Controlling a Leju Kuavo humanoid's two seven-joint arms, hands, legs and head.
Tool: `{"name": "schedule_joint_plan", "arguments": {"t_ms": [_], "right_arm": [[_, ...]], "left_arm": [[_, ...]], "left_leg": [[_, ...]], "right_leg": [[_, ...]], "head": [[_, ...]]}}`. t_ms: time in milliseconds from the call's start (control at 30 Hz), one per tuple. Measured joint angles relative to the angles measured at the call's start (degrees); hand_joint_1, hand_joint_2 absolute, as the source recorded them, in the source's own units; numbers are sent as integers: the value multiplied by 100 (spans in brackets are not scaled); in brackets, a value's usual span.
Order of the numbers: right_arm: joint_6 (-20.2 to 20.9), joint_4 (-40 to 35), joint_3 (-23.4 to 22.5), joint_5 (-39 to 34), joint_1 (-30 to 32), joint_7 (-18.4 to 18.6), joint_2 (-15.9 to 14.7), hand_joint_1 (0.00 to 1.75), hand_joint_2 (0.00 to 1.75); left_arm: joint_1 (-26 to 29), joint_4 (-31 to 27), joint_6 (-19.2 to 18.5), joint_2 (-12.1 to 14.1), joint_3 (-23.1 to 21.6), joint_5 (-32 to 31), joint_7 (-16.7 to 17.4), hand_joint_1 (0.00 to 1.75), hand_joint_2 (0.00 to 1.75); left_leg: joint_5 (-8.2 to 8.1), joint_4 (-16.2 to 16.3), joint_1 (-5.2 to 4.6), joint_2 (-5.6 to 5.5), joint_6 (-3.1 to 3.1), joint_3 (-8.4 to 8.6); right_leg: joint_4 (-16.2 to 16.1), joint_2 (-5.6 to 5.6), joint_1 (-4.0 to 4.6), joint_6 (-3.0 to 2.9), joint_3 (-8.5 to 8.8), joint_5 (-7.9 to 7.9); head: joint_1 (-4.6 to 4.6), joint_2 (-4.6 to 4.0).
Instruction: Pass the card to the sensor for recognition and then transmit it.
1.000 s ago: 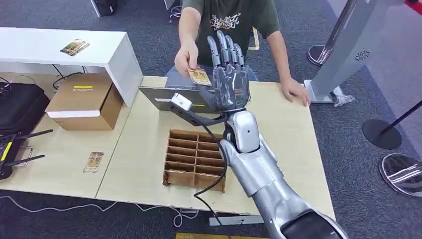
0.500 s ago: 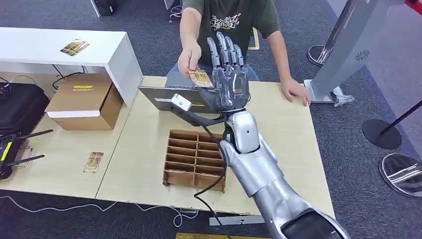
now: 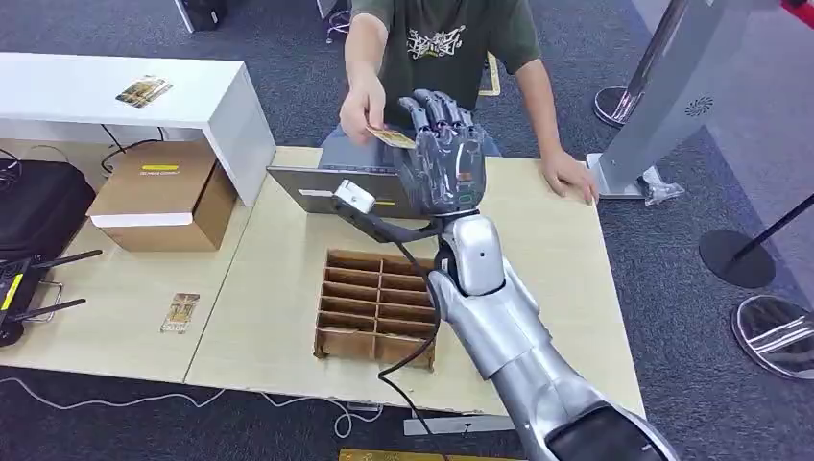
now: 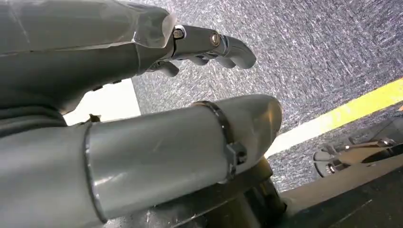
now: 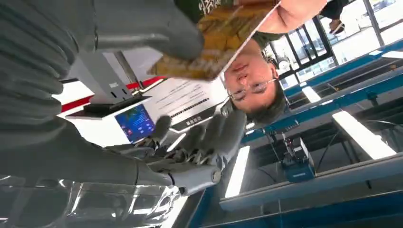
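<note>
From the head view my right robot hand (image 3: 443,163) is raised over the far edge of the desk (image 3: 557,259), palm toward the person (image 3: 437,43) seated across from me, its fingers (image 3: 434,110) curling forward at the tips. The card (image 3: 394,137) sits just at the thumb side of that robot hand, lying nearly flat. The person's hand (image 3: 363,108) pinches its far end. In the right wrist view the card (image 5: 223,38) lies against the underside of my thick grey thumb (image 5: 147,31), with the person's fingertips (image 5: 297,9) on its opposite corner, and the darker fingers (image 5: 209,137) are bent in but stand apart from the card. So the thumb touches it, yet I cannot tell whether my robot hand truly holds it or whether the person alone carries it.

My left robot hand (image 4: 209,47) hangs over grey carpet (image 4: 323,52) with a yellow stripe (image 4: 342,114); its fingers are open and nothing lies in them.

Directly beneath the raised robot hand a grey laptop rests on the desk. Nearer to me sits a cardboard divider tray (image 3: 376,307). A second card (image 3: 180,313) lies on the lower desk to the left, well apart, near a cardboard box (image 3: 165,195).
</note>
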Motion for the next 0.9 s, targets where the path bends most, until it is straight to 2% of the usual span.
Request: {"name": "schedule_joint_plan", "arguments": {"t_ms": [900], "right_arm": [[-28,0,0,-52,0,-2,-13,175,175]], "left_arm": [[2,0,22,31,0,35,0,0,0]], "left_leg": [[0,0,0,0,0,-1]], "right_leg": [[0,0,0,0,-1,0]], "head": [[0,0]]}}
